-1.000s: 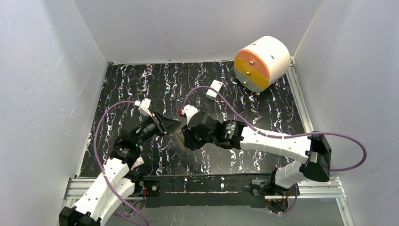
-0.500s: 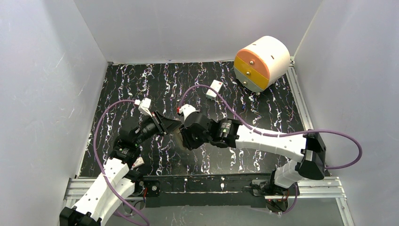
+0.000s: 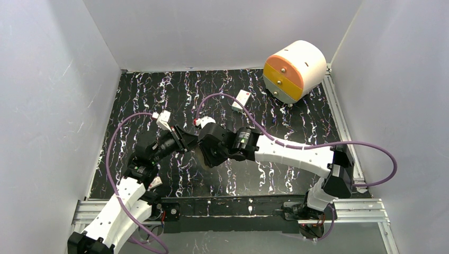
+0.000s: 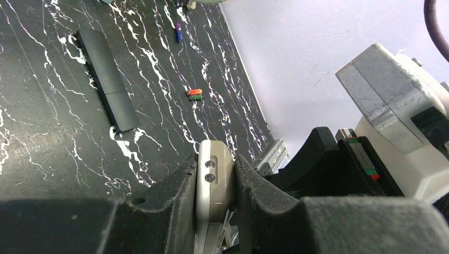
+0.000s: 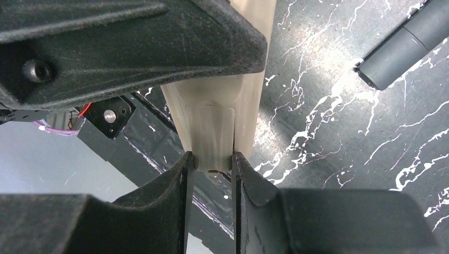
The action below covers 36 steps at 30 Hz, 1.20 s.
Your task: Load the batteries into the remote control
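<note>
The remote control (image 4: 214,182) is a beige-backed handset held off the table between both grippers. My left gripper (image 4: 214,165) is shut on its sides, one end with two small screws facing the camera. In the right wrist view the remote (image 5: 225,114) runs down from the left gripper's finger (image 5: 132,47), and my right gripper (image 5: 212,159) is shut on its lower end. In the top view the two grippers meet mid-table, left gripper (image 3: 185,142), right gripper (image 3: 205,152), and hide the remote. A green-and-red battery (image 4: 195,94) and a dark one (image 4: 178,33) lie on the table.
A long black bar (image 4: 107,79) lies on the marbled table, also in the right wrist view (image 5: 407,45). A small white box with a red mark (image 3: 241,100) and a round white, orange and grey drawer unit (image 3: 294,70) stand at the back right. White walls enclose the table.
My right arm has shifted left, its gripper turning slightly beside the left gripper. The left arm has barely moved.
</note>
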Motion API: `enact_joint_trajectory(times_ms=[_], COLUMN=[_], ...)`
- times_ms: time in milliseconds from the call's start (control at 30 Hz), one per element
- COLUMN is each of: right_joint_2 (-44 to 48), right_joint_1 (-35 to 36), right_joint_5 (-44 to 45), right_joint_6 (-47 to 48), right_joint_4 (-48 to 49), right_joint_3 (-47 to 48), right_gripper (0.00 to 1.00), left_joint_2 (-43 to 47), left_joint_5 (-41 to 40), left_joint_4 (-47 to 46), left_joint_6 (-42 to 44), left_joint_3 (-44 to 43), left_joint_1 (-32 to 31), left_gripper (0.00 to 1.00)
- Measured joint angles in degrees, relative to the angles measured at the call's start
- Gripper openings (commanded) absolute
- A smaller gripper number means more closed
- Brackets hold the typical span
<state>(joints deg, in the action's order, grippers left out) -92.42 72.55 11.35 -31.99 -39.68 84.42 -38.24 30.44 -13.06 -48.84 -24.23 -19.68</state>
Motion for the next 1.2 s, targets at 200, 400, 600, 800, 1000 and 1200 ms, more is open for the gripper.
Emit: enact_joint_trajectory(times_ms=[200, 400, 600, 800, 1000, 1200], right_joint_2=[-1.55, -1.73, -1.70, -1.49, 2.27, 12.09], right_joint_1=[-0.22, -0.90, -0.96, -1.18, -1.90, -2.89], right_joint_5=[-1.18, -2.36, -2.71, -2.21, -1.20, -0.50], right_joint_6=[0.00, -0.20, -0.46, -1.01, -2.23, -4.61], right_joint_4=[-5.14, -6.99, -7.39, -7.48, -4.83, 2.69], right_joint_3=[3.28, 4.09, 4.39, 4.39, 1.70, -5.92], right_gripper=[0.41, 0.49, 0.58, 0.79, 0.89, 0.99], left_joint_2=[-2.43, -4.39, -5.70, -6.54, -8.09, -10.29], left_joint_5=[1.90, 2.14, 2.12, 2.99, 4.31, 4.55], left_joint_4=[-0.28, -0.44, -0.76, -2.08, -3.74, -4.37], left_joint_6=[-5.33, -10.99, -13.20, -14.47, -16.55, -18.62], left_joint_3=[-0.02, -0.02, -0.02, -0.04, -1.42, -2.89], left_joint_1=[0.11, 0.11, 0.11, 0.04, -0.31, -0.31], left_gripper=[0.00, 0.00, 0.00, 0.00, 0.00, 0.00])
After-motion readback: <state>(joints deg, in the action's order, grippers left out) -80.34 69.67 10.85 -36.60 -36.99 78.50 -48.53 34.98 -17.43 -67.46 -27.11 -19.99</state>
